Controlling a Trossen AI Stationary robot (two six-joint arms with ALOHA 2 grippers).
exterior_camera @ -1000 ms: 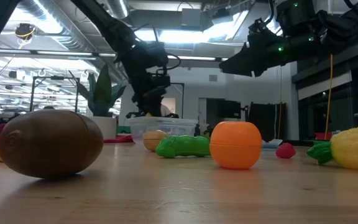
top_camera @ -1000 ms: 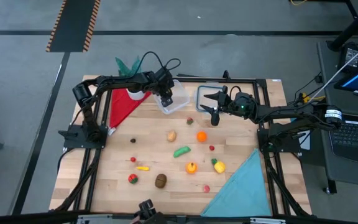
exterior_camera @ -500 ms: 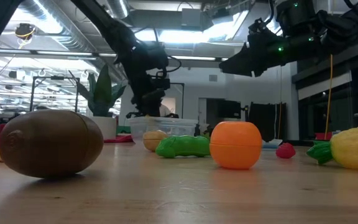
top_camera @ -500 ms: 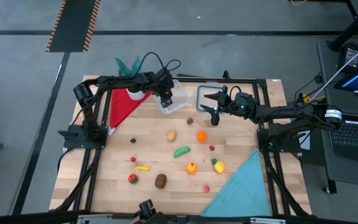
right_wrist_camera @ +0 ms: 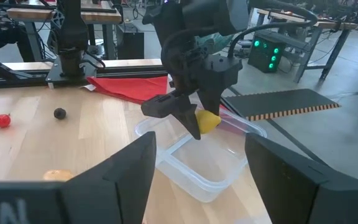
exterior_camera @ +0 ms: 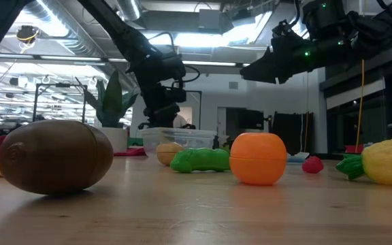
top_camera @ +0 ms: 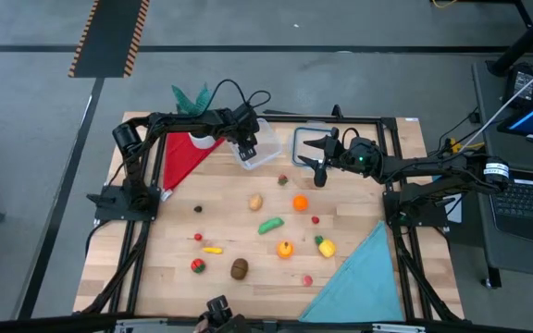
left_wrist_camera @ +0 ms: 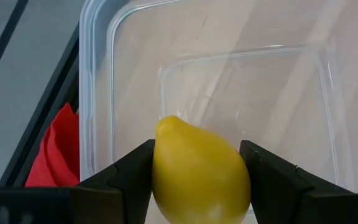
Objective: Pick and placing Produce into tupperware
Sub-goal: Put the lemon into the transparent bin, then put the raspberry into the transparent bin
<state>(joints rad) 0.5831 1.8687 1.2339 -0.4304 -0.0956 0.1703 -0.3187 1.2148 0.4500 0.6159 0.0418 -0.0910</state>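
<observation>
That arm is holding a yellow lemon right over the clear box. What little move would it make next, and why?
Probably it opens its fingers and lets go. The left hand grips the lemon directly above the open tupperware, which looks empty, so releasing should drop it inside. Lowering a touch first might stop it bouncing. The right hand waits open beside the container.

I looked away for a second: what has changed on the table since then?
Very little. The left tool, still shut on the yellow lemon, sank slightly toward the tupperware; nothing was released. The right tool stayed open beside the container, and the loose produce did not move.
</observation>
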